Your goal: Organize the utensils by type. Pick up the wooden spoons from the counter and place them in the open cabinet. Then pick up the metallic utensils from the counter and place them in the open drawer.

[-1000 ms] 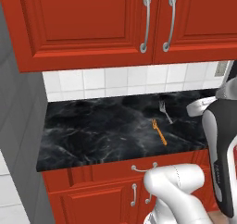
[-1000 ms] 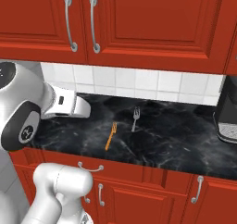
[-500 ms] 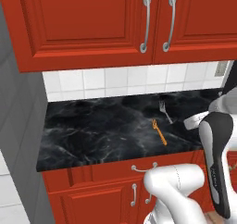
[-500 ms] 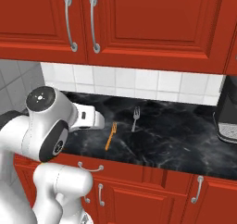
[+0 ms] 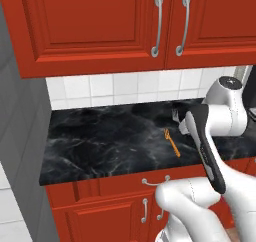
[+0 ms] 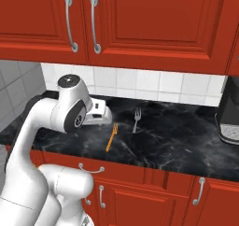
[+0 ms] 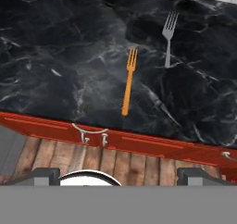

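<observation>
Two forks lie on the black marble counter (image 6: 177,141). The orange fork (image 6: 111,137) (image 5: 172,142) (image 7: 128,82) lies nearer the front edge, tines toward the wall. Behind it and slightly to the right lies the metallic fork (image 6: 136,120) (image 5: 175,115) (image 7: 169,33). My gripper (image 6: 108,117) (image 7: 119,177) hovers above the counter in line with the orange fork, open, with nothing between its fingers. The hand view looks down on both forks from over the counter's front edge. The wooden spoons, the open cabinet and the open drawer are out of view.
Shut red upper cabinets (image 6: 140,24) hang over the counter. Shut red drawer fronts with metal handles (image 6: 91,168) (image 7: 90,133) run below it. A dark appliance (image 6: 228,113) stands at the counter's right end. A grey wall (image 5: 20,161) bounds the left end.
My arm has reached forward and down, and the hand has moved closer to the forks. Both forks lie where they were.
</observation>
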